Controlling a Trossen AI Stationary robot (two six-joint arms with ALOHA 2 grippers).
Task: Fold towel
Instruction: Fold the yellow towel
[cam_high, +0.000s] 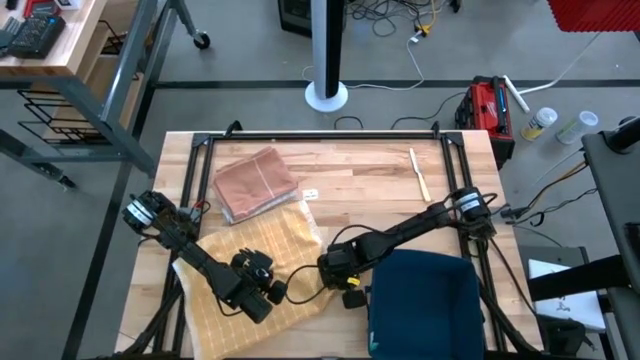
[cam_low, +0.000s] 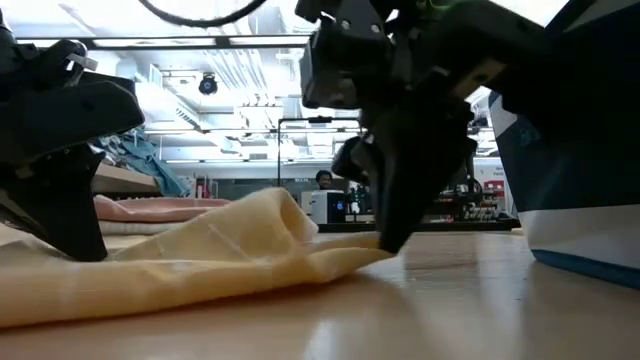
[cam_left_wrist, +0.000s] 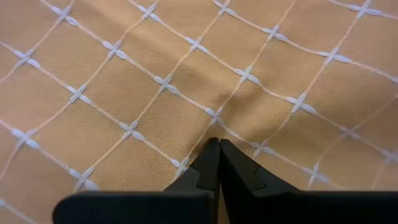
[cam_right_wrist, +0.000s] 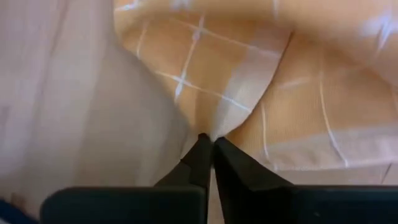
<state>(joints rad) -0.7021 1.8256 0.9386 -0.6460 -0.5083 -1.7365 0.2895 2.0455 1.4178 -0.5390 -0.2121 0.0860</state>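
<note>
The towel (cam_high: 240, 255) is yellow-orange with a white grid. It lies mostly flat on the near left part of the wooden table (cam_high: 370, 180), with a raised fold (cam_low: 270, 210) near its right end. My left gripper (cam_high: 272, 297) stands shut on the towel's near middle (cam_left_wrist: 124, 74). My right gripper (cam_high: 328, 278) is shut at the towel's right edge (cam_low: 350, 258), its fingers slanting down onto the table. My left gripper has its shut fingertips (cam_left_wrist: 211, 155) down on the towel's flat surface, coming steeply from above. A shallow crease (cam_left_wrist: 214, 115) runs up to the tips; whether cloth sits between them I cannot tell. My right gripper pinches a pointed bit of the towel's right edge (cam_right_wrist: 217, 121) at its fingertips (cam_right_wrist: 202, 152), slanting down from the right. That edge lies low on the table; the number of layers does not show.
A folded pink cloth (cam_high: 255, 183) lies at the far left of the table. A big dark blue thing (cam_high: 425, 300) fills the near right, close beside my right arm. A pale stick (cam_high: 418, 172) lies at the far right. Black rails (cam_high: 320, 137) frame the table.
</note>
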